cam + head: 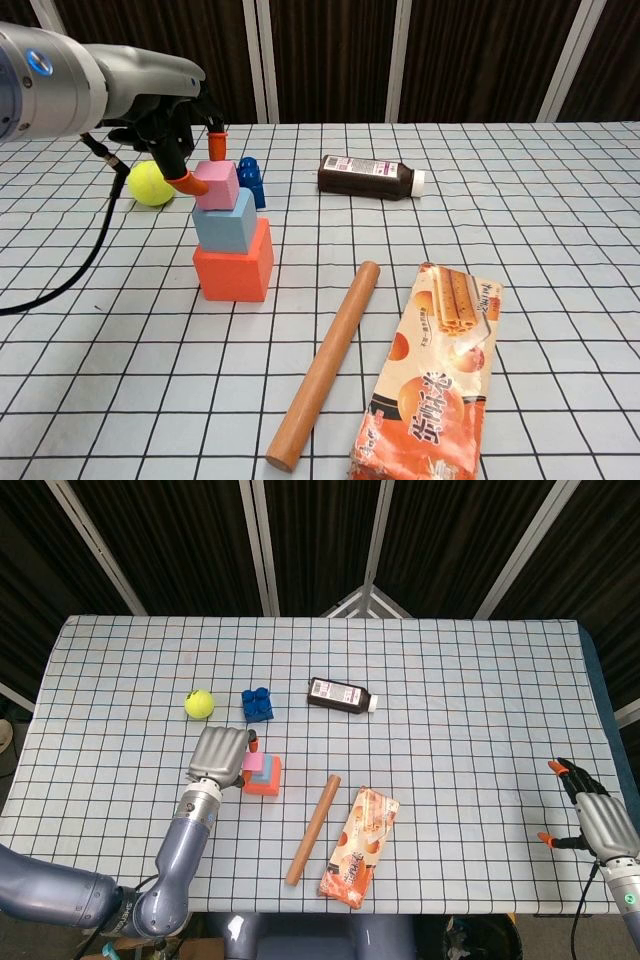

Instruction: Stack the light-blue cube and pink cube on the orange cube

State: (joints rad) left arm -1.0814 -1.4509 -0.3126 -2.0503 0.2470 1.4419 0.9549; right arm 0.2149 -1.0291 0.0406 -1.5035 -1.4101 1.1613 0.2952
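Three cubes stand stacked left of the table's middle: the orange cube (232, 272) at the bottom, the light-blue cube (225, 228) on it, the pink cube (218, 185) on top. From above, the stack shows as pink (257, 765) over orange (266, 785). My left hand (170, 125) (220, 752) reaches in from the left and holds the pink cube, one fingertip on its left face and another behind its top edge. My right hand (595, 815) hangs at the table's near right edge, fingers apart and holding nothing.
A yellow tennis ball (150, 184) and a dark-blue toy brick (250, 180) lie just behind the stack. A dark bottle (368, 177) lies further back. A wooden rod (325, 362) and a snack packet (435, 375) lie to the right of the stack, near the front.
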